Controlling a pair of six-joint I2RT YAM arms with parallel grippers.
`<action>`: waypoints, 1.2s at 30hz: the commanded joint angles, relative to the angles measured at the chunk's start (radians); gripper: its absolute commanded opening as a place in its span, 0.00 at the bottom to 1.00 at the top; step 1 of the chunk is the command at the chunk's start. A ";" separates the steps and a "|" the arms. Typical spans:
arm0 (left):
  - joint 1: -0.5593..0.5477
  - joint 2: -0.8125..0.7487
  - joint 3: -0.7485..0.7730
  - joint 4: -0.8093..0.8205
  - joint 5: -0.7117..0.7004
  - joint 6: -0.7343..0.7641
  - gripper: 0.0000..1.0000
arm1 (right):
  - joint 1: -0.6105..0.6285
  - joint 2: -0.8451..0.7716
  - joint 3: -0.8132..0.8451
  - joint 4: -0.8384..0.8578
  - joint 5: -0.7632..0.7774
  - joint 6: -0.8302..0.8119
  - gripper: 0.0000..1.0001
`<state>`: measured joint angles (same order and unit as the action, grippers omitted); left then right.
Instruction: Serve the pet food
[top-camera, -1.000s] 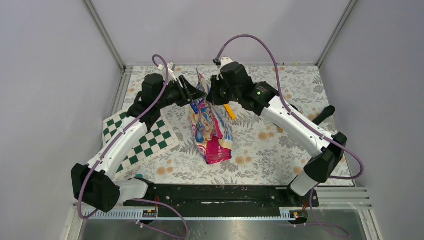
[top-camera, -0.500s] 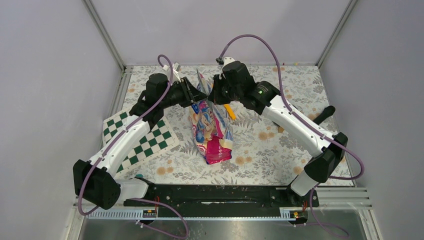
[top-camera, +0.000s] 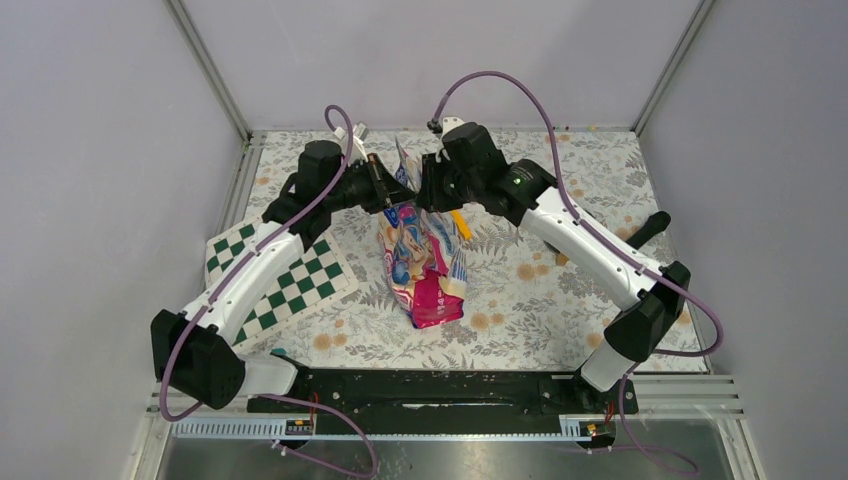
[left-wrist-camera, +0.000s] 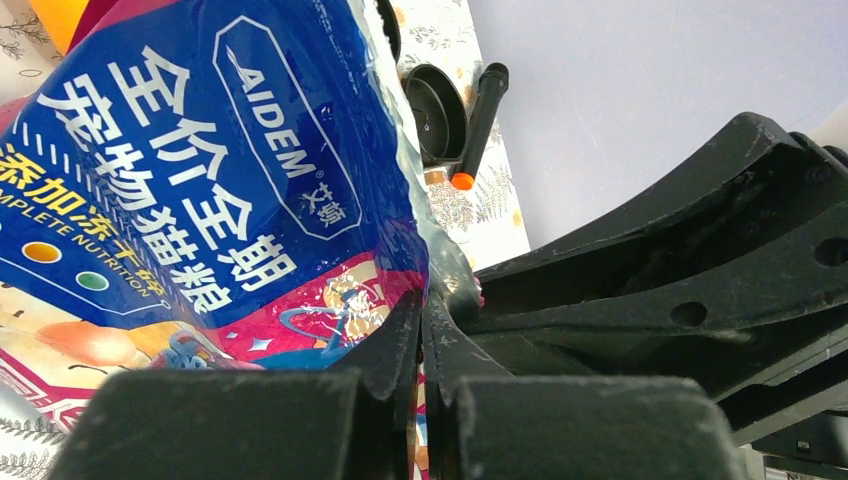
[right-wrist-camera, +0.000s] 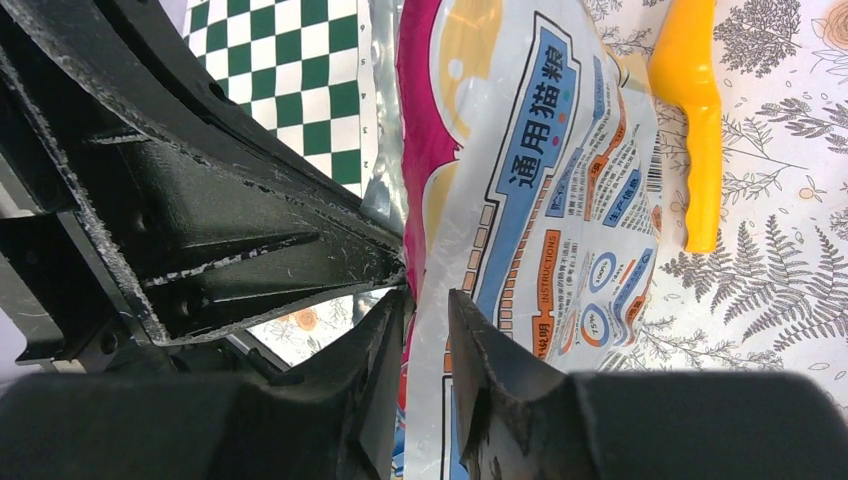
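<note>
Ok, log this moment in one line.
left pincer: shut on bag | right pincer: closing on bag | food: not visible | scoop: beside bag

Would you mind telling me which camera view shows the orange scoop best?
The right wrist view: the scoop lies on the tablecloth beside the bag, its handle clear. The top view shows only a short orange piece under the right arm. The left wrist view shows at most an orange corner.
</note>
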<state>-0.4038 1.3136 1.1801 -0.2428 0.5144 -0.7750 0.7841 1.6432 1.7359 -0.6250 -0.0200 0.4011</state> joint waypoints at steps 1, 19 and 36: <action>-0.004 0.019 0.050 -0.001 -0.006 0.030 0.00 | 0.006 0.031 0.028 -0.125 -0.037 -0.068 0.28; -0.004 -0.019 0.033 -0.108 -0.259 0.081 0.00 | 0.041 0.083 0.149 -0.221 0.424 -0.169 0.00; -0.004 -0.036 0.044 -0.182 -0.340 0.138 0.00 | 0.064 0.098 0.172 -0.274 0.585 -0.200 0.00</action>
<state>-0.4343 1.3132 1.2022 -0.3614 0.3099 -0.6991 0.8864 1.7515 1.8832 -0.7742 0.3672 0.2573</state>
